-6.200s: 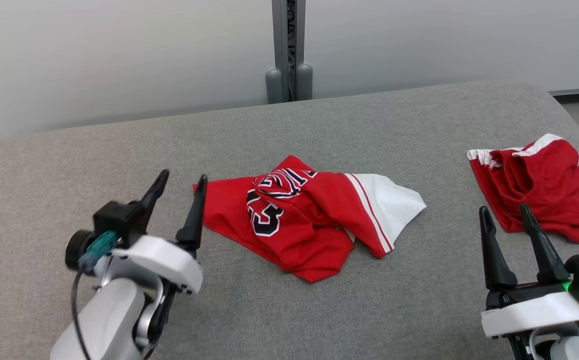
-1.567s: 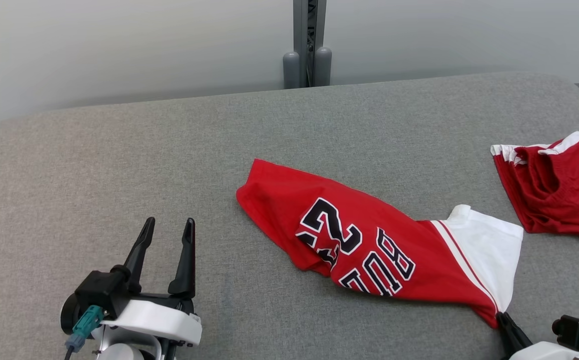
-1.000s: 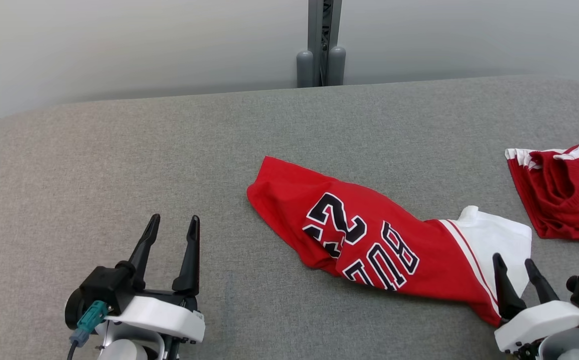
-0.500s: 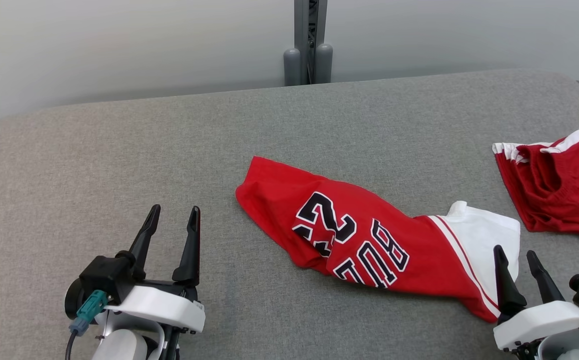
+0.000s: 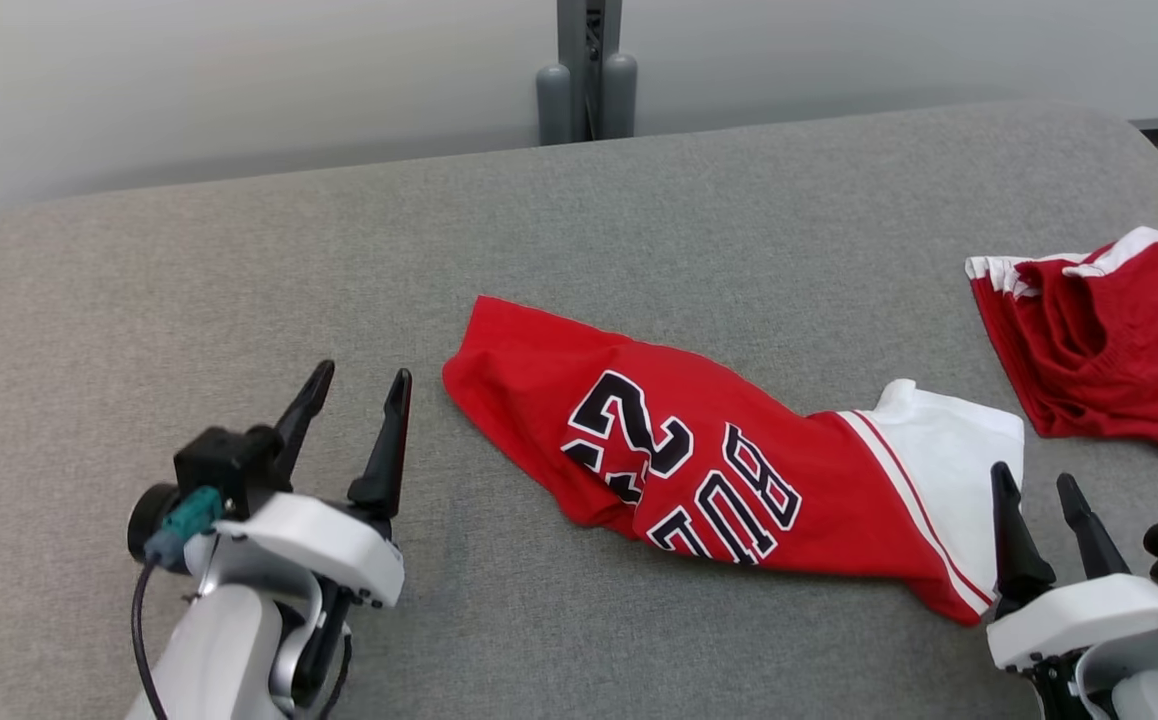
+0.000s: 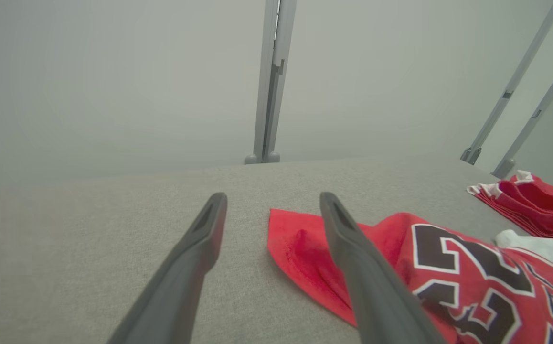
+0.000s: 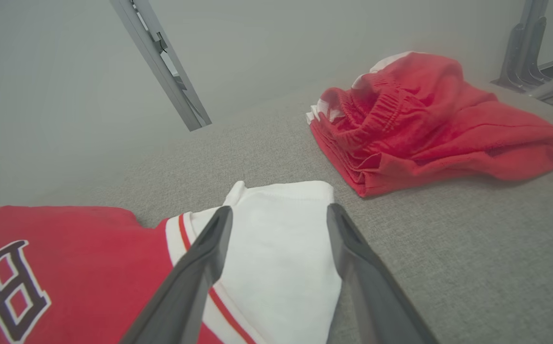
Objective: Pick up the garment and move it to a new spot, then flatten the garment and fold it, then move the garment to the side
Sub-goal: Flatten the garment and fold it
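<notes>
Stretched out from the crumpled heap of six seconds earlier, the red garment [image 5: 729, 470] lies in a long band on the grey table [image 5: 239, 250], running from 10 to 4 o'clock in the head view. At 8 o'clock the left gripper [image 5: 363, 373], jaws wide and empty, sits just beside its red corner. At 4 o'clock the right gripper [image 5: 1031, 475], equally wide and empty, is by its white end. Another folded red piece [image 5: 1099, 340] lies at 2 o'clock.

Left wrist view: the red corner shows between the spread fingers and runs off toward 4 o'clock.

Right wrist view: the white end lies between the fingers; contact cannot be told.
</notes>
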`<state>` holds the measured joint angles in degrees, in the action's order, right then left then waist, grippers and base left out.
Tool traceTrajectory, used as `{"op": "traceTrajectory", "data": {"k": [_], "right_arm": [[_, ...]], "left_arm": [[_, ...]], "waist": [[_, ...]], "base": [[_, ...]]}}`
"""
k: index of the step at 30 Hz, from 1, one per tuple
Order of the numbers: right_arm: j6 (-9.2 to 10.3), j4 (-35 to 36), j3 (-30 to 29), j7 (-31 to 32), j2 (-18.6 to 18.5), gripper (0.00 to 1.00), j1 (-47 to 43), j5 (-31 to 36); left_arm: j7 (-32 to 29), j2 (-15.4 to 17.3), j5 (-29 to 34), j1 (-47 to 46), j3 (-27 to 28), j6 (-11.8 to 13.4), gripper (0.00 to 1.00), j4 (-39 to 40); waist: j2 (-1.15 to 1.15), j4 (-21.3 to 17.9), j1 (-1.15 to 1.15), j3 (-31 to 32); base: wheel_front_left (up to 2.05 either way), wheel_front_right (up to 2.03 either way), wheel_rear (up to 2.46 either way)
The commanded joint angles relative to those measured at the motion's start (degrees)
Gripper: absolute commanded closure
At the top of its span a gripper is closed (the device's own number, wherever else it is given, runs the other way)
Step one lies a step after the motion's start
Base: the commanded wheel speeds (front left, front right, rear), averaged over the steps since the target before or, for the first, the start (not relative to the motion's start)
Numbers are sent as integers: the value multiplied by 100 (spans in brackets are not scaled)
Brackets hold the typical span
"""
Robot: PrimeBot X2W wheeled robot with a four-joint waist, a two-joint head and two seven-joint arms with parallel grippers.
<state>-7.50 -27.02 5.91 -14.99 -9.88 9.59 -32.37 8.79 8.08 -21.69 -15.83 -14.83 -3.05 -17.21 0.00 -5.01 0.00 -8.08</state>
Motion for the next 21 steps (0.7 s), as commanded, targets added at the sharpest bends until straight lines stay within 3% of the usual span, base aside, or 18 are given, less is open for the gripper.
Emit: {"op": "traceTrajectory", "data": {"k": [1,10,21], "right_arm": [[1,-61,11,-4,-52,0,127,-54],[1,-281,194,3,-129,0,576,-215],[0,-414,469,-17,-94,0,1024,-331]], "left_arm": [[-72,51,-59,-220,8,-53,0,-87],[-500,98,-386,-1361,-111,-337,0,-1033],[-829,-5,-854,-2596,-508,-448,0,-2643]], "waist": [[0,-84,0,-100],[0,-269,0,-453],[0,-540,0,-862]], "base": [[0,0,0],[0,0,0],[0,0,0]]}}
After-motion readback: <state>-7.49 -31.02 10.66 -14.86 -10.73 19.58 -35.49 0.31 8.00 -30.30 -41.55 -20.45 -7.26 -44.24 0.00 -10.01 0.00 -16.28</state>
